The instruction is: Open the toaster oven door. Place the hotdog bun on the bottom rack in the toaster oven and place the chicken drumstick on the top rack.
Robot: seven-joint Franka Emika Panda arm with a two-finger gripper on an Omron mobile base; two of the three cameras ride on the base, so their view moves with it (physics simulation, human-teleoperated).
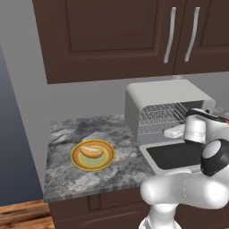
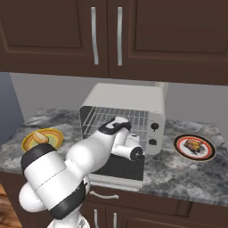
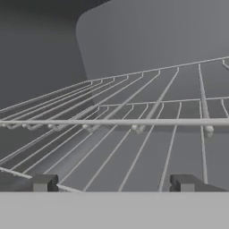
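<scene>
The toaster oven (image 1: 165, 96) (image 2: 129, 100) stands on the counter with the toaster oven door (image 1: 172, 154) (image 2: 120, 168) folded down flat. Inside, the top rack (image 1: 162, 109) sits above the bottom rack (image 1: 156, 124). My gripper (image 1: 173, 132) (image 3: 114, 184) is at the oven mouth, open and empty, with a wire rack (image 3: 134, 134) spreading just ahead of its fingertips (image 3: 44, 183). The hotdog bun (image 1: 91, 151) (image 2: 40, 136) lies on a yellow plate (image 1: 106, 162) to the oven's left. The chicken drumstick (image 2: 193, 145) rests on a dark-rimmed plate (image 2: 209, 153) to the right.
Dark wall cabinets (image 1: 134, 36) (image 2: 111, 35) hang over the counter. The grey stone counter (image 1: 67, 179) ends at a wall on the left. My arm (image 2: 89, 156) reaches over the lowered door.
</scene>
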